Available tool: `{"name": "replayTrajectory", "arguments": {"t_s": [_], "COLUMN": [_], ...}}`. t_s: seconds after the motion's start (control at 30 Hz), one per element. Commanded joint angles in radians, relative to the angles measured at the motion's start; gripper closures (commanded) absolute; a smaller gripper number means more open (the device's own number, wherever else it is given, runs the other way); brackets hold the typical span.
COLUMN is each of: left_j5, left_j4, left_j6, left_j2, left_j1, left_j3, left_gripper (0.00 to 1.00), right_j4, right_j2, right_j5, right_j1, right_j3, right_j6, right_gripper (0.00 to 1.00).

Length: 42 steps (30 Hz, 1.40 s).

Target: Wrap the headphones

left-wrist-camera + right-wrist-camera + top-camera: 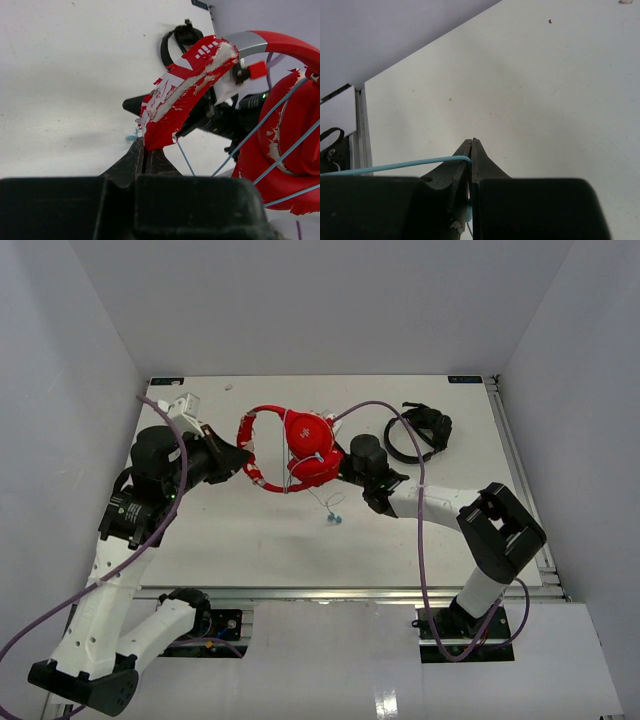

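Two pincers are working the headphones [290,452], which are sitting over the counter [250,540] left of centre, earcups folded together; they are raised well off it; the black headphones [420,430] are lying well apart to the right.

We are pressing the left pincer [145,149] together on the lower edge of the peeling headband [190,80]. We are pinching the pale blue cable [395,166] in the right pincer [471,156], the cord running off to its left.

Several strands are crossing the earcup [295,130], so we are judging the wrap partly done; a loose tail with its earbuds [333,518] is trailing below.

For a good turn, we are reckoning: steady the band on the left; carry the cord round the cups under light tension; lay it beside the existing strands; avoid jerking the thin lead.

Writing: white marks are showing on the headband, too flaked to read; no brand legible.
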Motion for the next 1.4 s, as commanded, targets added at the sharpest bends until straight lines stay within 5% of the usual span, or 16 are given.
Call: {"name": "replayTrajectory", "arguments": {"t_s": [0.0, 0.47, 0.7, 1.17, 1.37], "left_j5": [0.267, 0.326, 0.344, 0.382, 0.398], "left_j4": [0.048, 0.029, 0.029, 0.021, 0.024], "left_j6": [0.104, 0.201, 0.196, 0.214, 0.217], "left_j2": [-0.016, 0.022, 0.037, 0.049, 0.057], "left_j1": [-0.002, -0.001, -0.002, -0.002, -0.002], "left_j3": [-0.046, -0.122, -0.117, -0.121, -0.121], "left_gripper": [1.00, 1.00, 1.00, 1.00, 1.00], "right_j4": [0.071, 0.367, 0.498, 0.595, 0.660], "right_j2": [0.003, -0.124, -0.147, -0.134, -0.097], "right_j5": [0.130, 0.181, 0.147, 0.172, 0.152], "right_j1": [-0.034, -0.080, -0.092, -0.111, -0.115], "right_j3": [0.060, -0.135, -0.210, -0.244, -0.227], "right_j6": [0.025, 0.023, 0.031, 0.029, 0.035], "right_gripper": [0.92, 0.92, 0.81, 0.75, 0.83]}}
